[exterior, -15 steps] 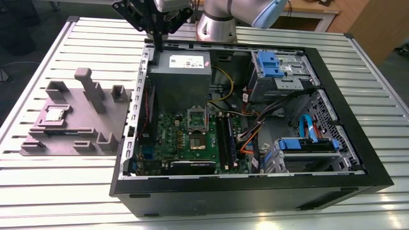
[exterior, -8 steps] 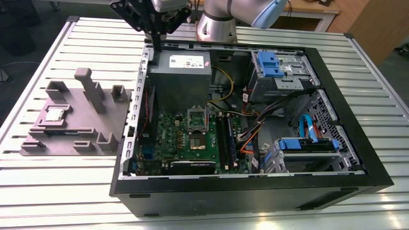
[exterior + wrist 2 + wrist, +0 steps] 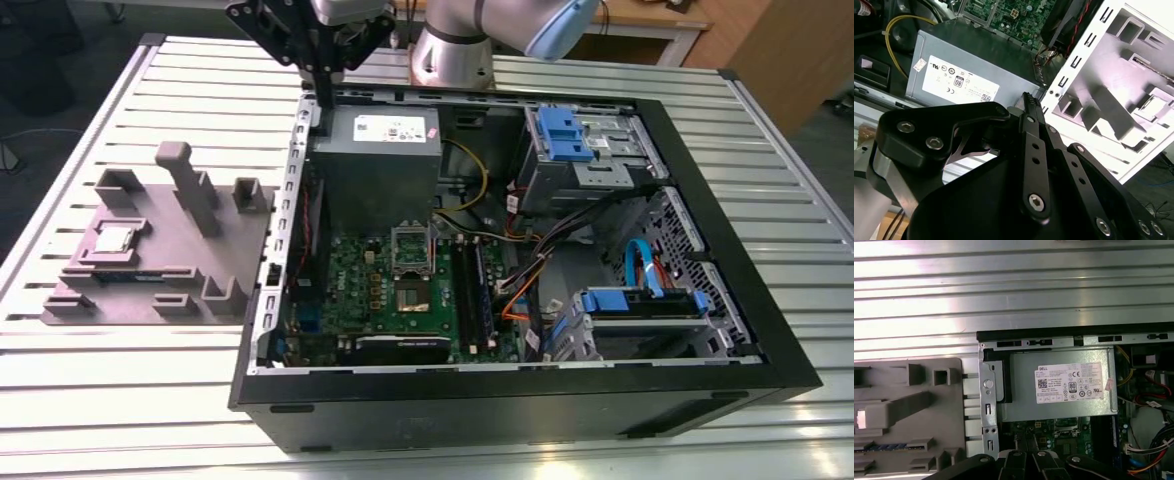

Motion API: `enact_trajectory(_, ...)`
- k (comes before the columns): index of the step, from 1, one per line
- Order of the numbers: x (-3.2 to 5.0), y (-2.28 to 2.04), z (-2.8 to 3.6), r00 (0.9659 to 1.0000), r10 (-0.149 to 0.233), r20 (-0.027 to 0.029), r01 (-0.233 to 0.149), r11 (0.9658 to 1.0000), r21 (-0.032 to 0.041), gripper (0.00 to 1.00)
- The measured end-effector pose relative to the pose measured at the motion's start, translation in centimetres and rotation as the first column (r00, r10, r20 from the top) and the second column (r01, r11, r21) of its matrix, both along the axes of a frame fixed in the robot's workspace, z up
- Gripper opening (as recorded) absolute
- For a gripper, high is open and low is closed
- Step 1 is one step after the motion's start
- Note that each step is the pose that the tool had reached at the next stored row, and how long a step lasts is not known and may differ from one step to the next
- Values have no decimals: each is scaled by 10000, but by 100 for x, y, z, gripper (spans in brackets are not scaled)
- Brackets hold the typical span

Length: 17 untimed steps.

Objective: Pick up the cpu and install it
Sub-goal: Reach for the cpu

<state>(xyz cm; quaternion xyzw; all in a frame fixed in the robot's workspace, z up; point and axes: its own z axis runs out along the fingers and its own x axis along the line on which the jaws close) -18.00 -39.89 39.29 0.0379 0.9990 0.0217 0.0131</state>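
Grey plastic fixture (image 3: 147, 255) sits at the exterior view's left on the slatted metal table (image 3: 120, 400). From my seat I can see the cpu (image 3: 114, 238) lying flat in a recess near the fixture's left side, shiny top up, with nothing touching it. The first wrist view shows it as a bright square (image 3: 861, 418) in that same recess.

Just beside the fixture, to the right, lies the open computer case (image 3: 467, 420). The gripper (image 3: 324, 98) hangs over the case's far left corner, well apart from the cpu. In the second wrist view its black fingers (image 3: 1026, 107) are pressed together with nothing between them, and their tips point towards the grey power supply (image 3: 376, 150) with the white label.

Nearer the camera than that box is the green motherboard (image 3: 387, 290), with the metal socket frame (image 3: 411, 243) near its middle. Further right I see orange cables (image 3: 521, 295) and two blue drive brackets (image 3: 561, 130).
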Motion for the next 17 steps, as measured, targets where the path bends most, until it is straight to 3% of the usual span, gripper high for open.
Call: enact_trajectory(17, -66, 0, -2, 10000, 0, 0, 0, 10000, 0, 10)
